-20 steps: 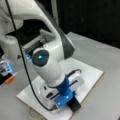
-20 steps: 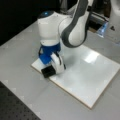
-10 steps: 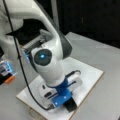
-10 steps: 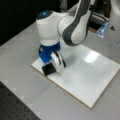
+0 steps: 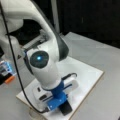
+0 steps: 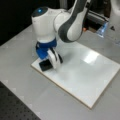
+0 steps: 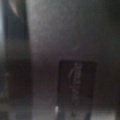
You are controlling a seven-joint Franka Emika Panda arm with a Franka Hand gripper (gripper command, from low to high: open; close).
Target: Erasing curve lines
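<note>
**Eraser moving near the board's corner, no stroke in sight**

Nearest you in a front view, the gripper (image 6: 49,63) is clamped on a black eraser (image 6: 44,66), which sits low at the left corner of the white board (image 6: 82,82). Over the last second it has shifted only a few centimetres, so little fresh surface has been wiped.

Farther across the board you will find only bare white and a bright glare spot (image 6: 91,58). The curve lines do not show in either front view. Whether they are hidden beneath the eraser and arm or already rubbed out, you cannot tell. The wrist view is dark and settles nothing. Around the board lies the grey table (image 6: 25,95).
</note>
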